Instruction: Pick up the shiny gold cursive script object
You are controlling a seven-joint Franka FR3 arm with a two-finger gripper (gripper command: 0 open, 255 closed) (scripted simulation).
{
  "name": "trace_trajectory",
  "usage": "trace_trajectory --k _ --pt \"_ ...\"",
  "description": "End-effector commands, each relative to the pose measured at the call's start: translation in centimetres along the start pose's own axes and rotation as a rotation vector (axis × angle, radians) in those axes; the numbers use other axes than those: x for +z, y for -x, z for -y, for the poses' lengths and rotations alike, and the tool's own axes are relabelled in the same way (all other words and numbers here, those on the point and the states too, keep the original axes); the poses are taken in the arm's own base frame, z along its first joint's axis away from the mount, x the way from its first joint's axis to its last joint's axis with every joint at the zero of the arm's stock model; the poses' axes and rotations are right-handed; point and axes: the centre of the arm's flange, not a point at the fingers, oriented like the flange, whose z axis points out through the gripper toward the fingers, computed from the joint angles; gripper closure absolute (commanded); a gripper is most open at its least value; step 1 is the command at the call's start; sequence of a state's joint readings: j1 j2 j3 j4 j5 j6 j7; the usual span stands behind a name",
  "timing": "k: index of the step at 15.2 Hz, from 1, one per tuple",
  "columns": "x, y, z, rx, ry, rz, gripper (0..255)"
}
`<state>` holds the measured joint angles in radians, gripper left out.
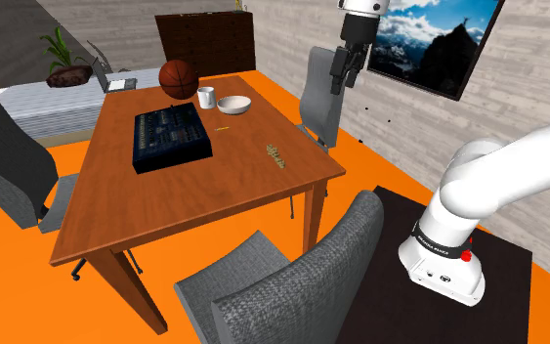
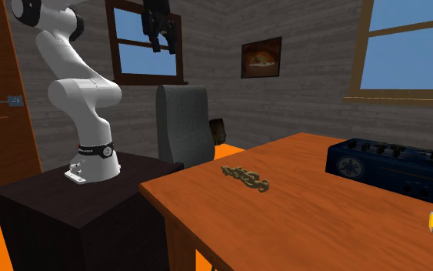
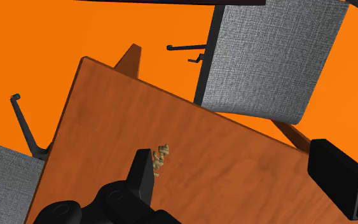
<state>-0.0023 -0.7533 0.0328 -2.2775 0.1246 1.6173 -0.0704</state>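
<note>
Well above the tabletop (image 1: 185, 200), the hand (image 1: 346, 68) hangs released, its fingers (image 3: 142, 170) wide apart and clasping nothing. Down on the wood, the small gold script piece (image 1: 276, 154) lies flat near the edge toward the stand (image 2: 61, 204), apart from the dark console (image 1: 170, 139).

Floor (image 1: 9, 293): flat orange.
Walls (image 2: 299, 100): grey horizontal planks.
Windows (image 2: 414, 46): wood-framed, blue sky beyond.
Table (image 1: 214, 195): brown wood, rectangular.
Chairs (image 1: 302, 283): grey fabric, drawn up at table sides.
Wall picture (image 1: 429, 39): mountain scene.
</note>
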Motion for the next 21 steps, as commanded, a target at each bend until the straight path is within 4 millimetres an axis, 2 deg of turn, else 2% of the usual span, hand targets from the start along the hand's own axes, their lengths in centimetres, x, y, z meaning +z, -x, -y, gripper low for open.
trace_trajectory --k 1,11,21 --pt "0.0 0.0 0.0 0.000 0.000 0.000 0" --pt "10.4 -8.2 -1.1 0.121 0.045 0.014 0" --pt "20.9 -16.0 -3.6 0.241 0.090 0.027 0"
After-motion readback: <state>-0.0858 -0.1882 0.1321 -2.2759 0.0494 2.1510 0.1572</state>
